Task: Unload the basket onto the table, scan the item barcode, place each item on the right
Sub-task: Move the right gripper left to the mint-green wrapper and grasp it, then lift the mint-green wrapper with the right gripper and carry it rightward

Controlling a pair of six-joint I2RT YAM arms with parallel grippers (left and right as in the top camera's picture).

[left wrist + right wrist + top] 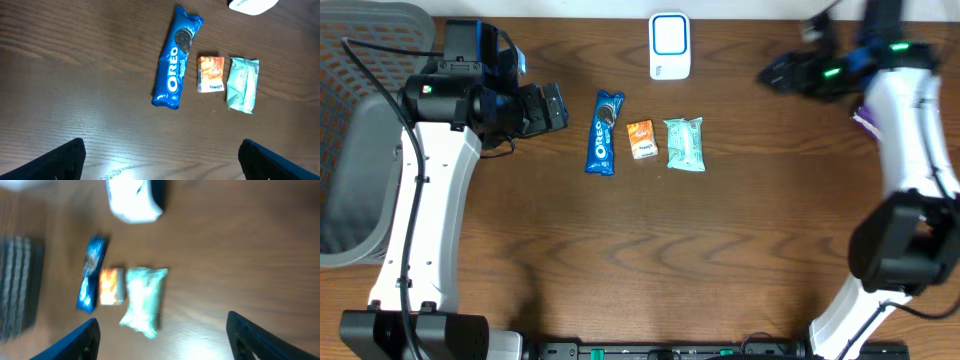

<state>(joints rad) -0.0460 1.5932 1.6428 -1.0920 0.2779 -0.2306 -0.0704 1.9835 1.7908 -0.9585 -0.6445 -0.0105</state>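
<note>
Three snack packets lie in a row on the counter (pixel 740 250), none held. The blue Oreo pack (pixel 176 60) has white lettering and a cookie pictured at its far end, and beside it are an orange packet (pixel 210 73) and a mint-green packet (pixel 243 82). All sit just ahead of the left hand (pixel 164 162), its fingers spread wide. Only the overhead view takes in the grey basket (pixel 350 80) behind that arm (the left wrist camera clips the white scanner (pixel 670 45) to a corner). The right hand (pixel 170 337), also wide and empty, hovers short of the packets in a blurred view.
</note>
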